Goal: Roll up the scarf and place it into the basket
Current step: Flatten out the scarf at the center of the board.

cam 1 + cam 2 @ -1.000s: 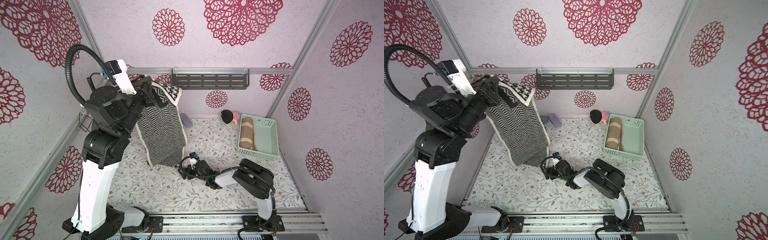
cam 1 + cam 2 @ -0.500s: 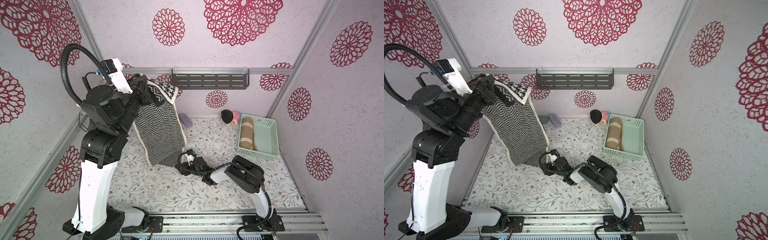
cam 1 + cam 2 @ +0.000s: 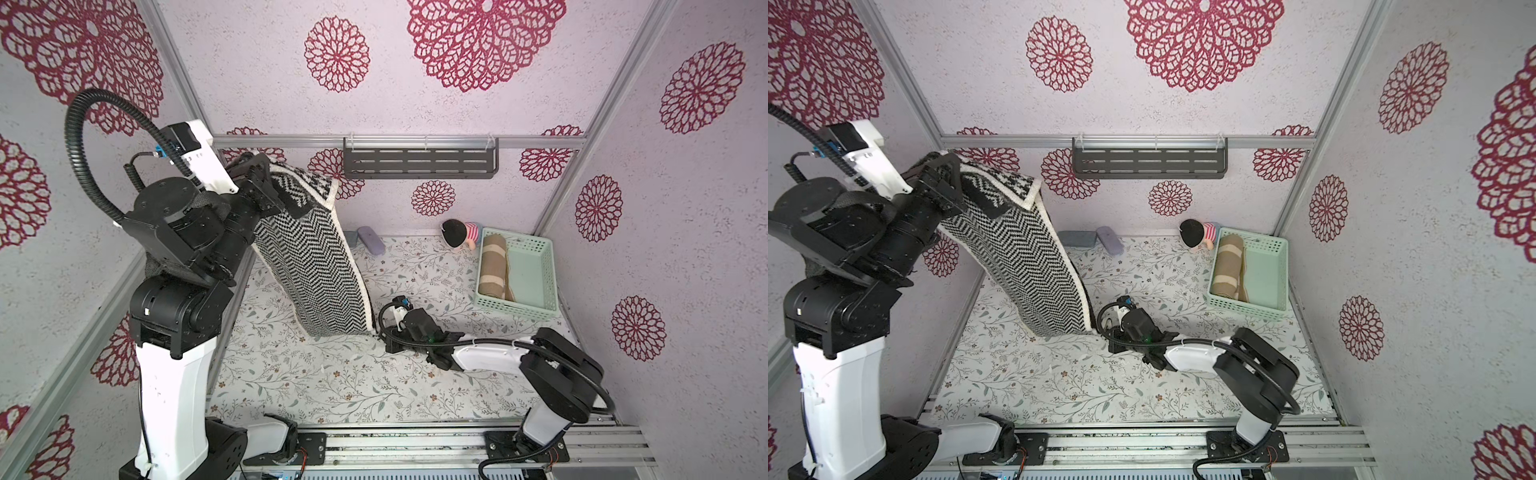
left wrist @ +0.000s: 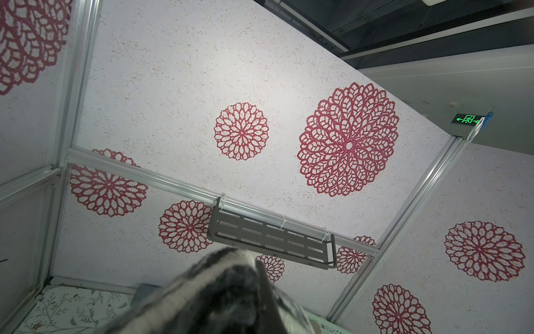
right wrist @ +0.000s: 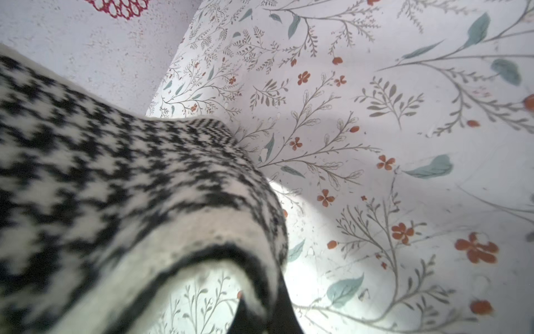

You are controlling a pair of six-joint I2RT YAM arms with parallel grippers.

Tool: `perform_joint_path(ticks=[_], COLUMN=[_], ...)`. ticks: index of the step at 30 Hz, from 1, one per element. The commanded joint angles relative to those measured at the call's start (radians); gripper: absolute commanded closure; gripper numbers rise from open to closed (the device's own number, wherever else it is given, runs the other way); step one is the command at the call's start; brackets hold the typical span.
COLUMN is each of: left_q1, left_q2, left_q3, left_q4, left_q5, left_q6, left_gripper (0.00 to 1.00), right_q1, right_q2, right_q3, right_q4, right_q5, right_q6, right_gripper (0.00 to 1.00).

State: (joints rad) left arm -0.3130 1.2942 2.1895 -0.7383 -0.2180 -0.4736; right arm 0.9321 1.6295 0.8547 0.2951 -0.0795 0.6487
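Grip on two corners was what this step called for, as we judged it: the scarf had to be spread flat before any rolling. The left hand was pressed together on the scarf's top edge, high up toward 10 o'clock. From there the scarf hung in a slanted sheet down to the surface, its bottom edge touching near the centre. The right hand lay low at the bottom corner on the 3 o'clock side, pinching that corner; in the right wrist view the scarf's white edge ran down into it.

To do the step well, we thought, both hands should keep the sheet taut between them and lower it together so it lies without folds. The pull should stay gentle enough not to tear a corner free. We would leave room to roll toward the basket. It stood at 3 o'clock, well apart from the scarf, with a brown roll already along its 9 o'clock wall. A slip at either corner could let the sheet collapse.

A second earlier, the right hand had been spread, just beside the bottom corner; now it was clamped on it. The left arm had shifted slightly. The scarf hung much as before, and the basket had not moved.
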Motion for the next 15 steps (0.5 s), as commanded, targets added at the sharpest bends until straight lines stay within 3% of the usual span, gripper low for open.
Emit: perform_joint_path(ticks=[1, 9, 11, 15], left_q1=[0.006, 0.03, 0.082, 0.263], left_q2=[-0.053, 0.001, 0.059, 0.191], left_q3=[-0.027, -0.005, 0.012, 0.016], left_q4=[-0.024, -0.12, -0.137, -0.144], left_q5=[-0.023, -0.246, -0.23, -0.064], left_q6=[-0.014, 0.032, 0.024, -0.054], left_gripper=[1.0, 1.0, 1.0, 1.0], right_q1=[0.007, -0.002, -0.017, -0.08], right_q2=[-0.105, -0.251, -0.24, -0.209], right_q3=[0.047, 0.138, 0.164, 0.185], right_q4=[-0.381, -0.837, -0.906, -0.945], right_q5=[-0.017, -0.088, -0.124, -0.242], right_q6=[-0.027, -0.029, -0.037, -0.054], right_gripper=[1.0, 1.0, 1.0, 1.0])
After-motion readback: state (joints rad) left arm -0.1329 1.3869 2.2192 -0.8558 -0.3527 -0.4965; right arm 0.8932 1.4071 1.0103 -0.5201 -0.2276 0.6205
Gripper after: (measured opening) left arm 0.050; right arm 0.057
